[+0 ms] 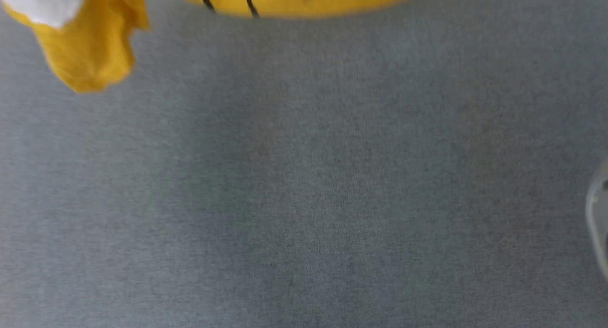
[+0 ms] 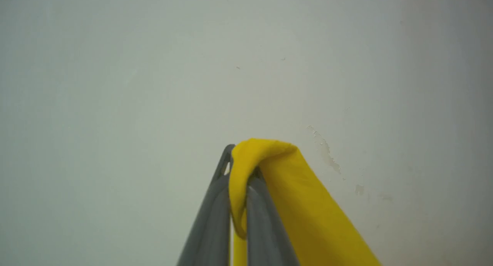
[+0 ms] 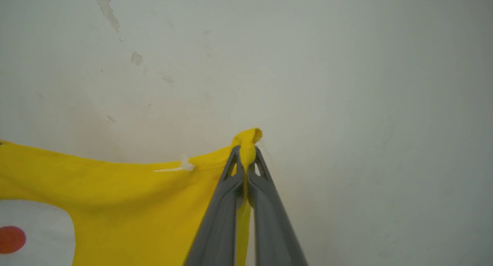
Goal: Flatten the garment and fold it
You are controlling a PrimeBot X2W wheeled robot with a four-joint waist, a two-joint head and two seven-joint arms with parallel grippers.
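The garment [image 1: 90,48] is a bright yellow T-shirt, held up off the grey surface; its lower edge with black stripes and a white patch runs along the top of the head view. My left gripper [image 2: 240,162] is shut on a bunched yellow corner [image 2: 265,154], and the cloth hangs away to the lower right. In the right wrist view my right gripper [image 3: 246,152] is shut on another corner of the garment [image 3: 115,204], which stretches to the left with a white patch and a red dot [image 3: 11,239].
A grey cloth-covered work surface [image 1: 304,185] spreads below the garment. A pale curved object [image 1: 599,214] shows at the right edge of the head view. Both wrist views face a pale, scuffed wall [image 2: 154,66].
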